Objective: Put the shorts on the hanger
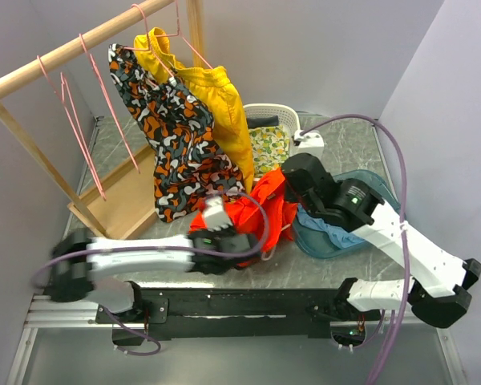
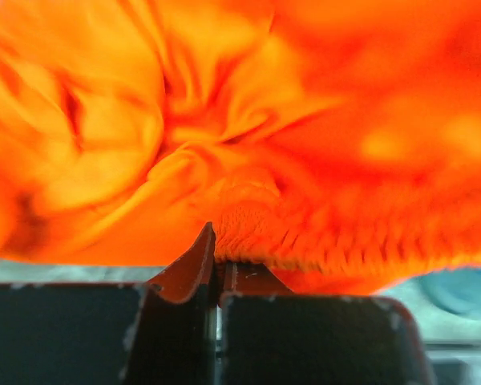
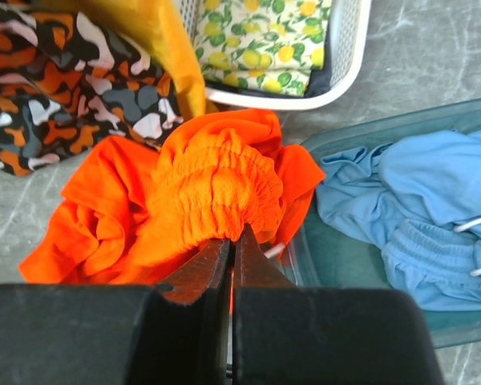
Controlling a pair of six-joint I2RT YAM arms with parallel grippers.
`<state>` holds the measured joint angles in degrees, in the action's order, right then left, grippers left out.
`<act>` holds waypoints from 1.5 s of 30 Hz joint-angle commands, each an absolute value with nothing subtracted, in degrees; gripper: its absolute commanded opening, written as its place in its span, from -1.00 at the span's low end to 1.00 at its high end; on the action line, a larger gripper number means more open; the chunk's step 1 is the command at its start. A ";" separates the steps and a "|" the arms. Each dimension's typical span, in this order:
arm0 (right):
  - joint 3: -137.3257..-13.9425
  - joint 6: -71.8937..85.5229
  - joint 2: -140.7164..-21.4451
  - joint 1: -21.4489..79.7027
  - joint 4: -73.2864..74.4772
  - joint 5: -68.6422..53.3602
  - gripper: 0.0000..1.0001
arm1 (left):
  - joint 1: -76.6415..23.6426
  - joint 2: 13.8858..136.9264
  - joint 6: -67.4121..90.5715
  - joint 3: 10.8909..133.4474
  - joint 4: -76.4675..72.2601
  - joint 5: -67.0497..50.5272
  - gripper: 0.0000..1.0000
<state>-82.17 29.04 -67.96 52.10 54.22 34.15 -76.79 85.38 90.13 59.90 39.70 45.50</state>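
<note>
Left gripper (image 2: 216, 261): clenched on shorts (image 1: 252, 210).
Right gripper (image 3: 232, 249): pinching their gathered waistband.
Edges: teal bin (image 3: 401, 122) touches right; camouflage shorts (image 1: 180, 136) left.
Surface: grey marbled table (image 1: 321, 269), walls (image 1: 305, 48) close.

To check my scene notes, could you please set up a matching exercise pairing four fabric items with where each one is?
1. orange shorts
2. yellow shorts
3. blue garment
4. lemon-print cloth

A. in the white basket
B. in the teal tub
C. hanging at the wooden rail
D. pinched by the left hand and right hand

Pairs: 1-D, 2-C, 3-B, 4-A.
</note>
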 commanded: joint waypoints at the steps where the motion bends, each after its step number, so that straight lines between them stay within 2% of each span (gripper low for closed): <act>1: -85.25 27.86 -64.42 51.15 52.47 34.63 -1.00 | -75.06 66.47 80.98 61.60 44.04 50.89 -0.98; 6: -90.43 25.75 -63.37 51.15 51.94 30.94 -1.00 | -71.37 56.18 65.34 71.87 45.60 47.38 -0.98; 10: -95.26 24.70 -62.75 51.15 52.64 27.34 -1.00 | -67.25 58.44 57.76 87.58 51.31 41.77 -0.98; 15: -101.51 24.17 -62.93 51.07 53.53 22.77 -1.00 | -61.10 63.36 52.83 96.32 55.11 36.76 -0.98; 19: -96.08 24.87 -62.23 50.63 51.60 22.33 -1.00 | -55.64 63.28 52.12 88.72 50.99 28.31 -0.98; 26: -67.46 28.73 -60.03 42.55 41.23 13.62 -1.00 | -52.82 63.45 54.67 67.35 38.52 20.75 -0.98; 30: -60.30 30.41 -60.47 42.19 37.63 12.57 -1.00 | -53.08 64.95 53.53 56.80 29.11 14.96 -0.98; 32: -58.72 30.59 -61.08 42.19 37.18 12.13 -1.00 | -54.13 65.04 51.69 56.95 29.35 15.38 -0.83; 33: -58.45 30.59 -61.26 42.19 37.18 12.30 -1.00 | -54.84 64.87 50.90 58.26 30.66 17.12 -0.45; 36: -57.92 30.50 -61.70 42.19 36.91 13.62 -1.00 | -56.77 62.85 47.82 63.51 33.56 18.98 0.08; 37: -58.01 30.59 -62.13 42.19 36.83 13.62 -1.00 | -57.04 62.32 47.03 65.37 36.10 19.51 0.14; 41: -58.09 30.67 -63.10 42.19 35.95 12.83 -1.00 | -57.04 60.12 44.13 77.05 43.05 23.37 0.18; 42: -58.18 30.67 -63.45 42.19 35.95 12.75 -1.00 | -56.95 60.29 43.95 83.17 45.42 25.12 0.20; 45: -58.01 30.59 -63.63 42.28 35.42 12.22 -1.00 | -56.60 62.13 43.59 95.57 54.21 35.30 0.20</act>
